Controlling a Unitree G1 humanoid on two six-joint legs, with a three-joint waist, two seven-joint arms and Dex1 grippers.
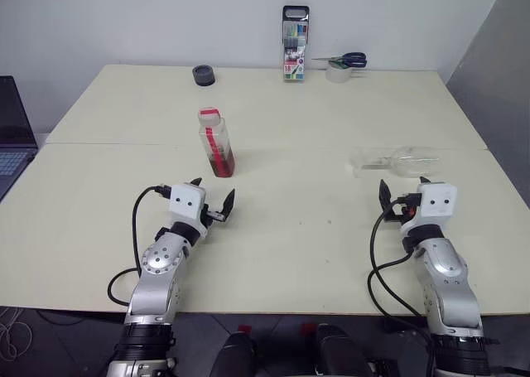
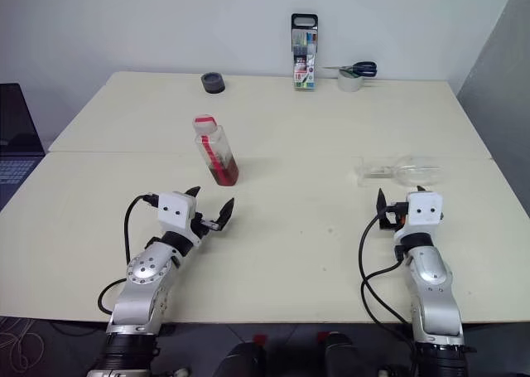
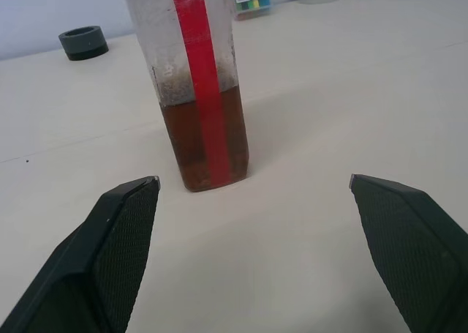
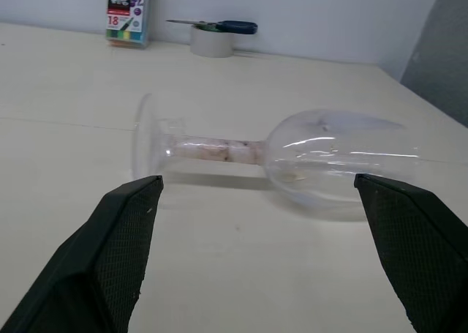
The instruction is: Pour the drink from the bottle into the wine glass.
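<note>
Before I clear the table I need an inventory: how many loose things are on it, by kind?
Bottle with drink: 1
Wine glass, lying on its side: 1
Marker pack: 1
Scissors: 1
Tape roll, under the scissors: 1
Small dark round thing: 1
Total: 6

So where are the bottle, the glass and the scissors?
bottle (image 1: 217,149): left eye view, on its body.
glass (image 4: 329,157): right wrist view, on its bowl; it lies on its side.
scissors (image 1: 349,60): left eye view, on the handles.
</note>
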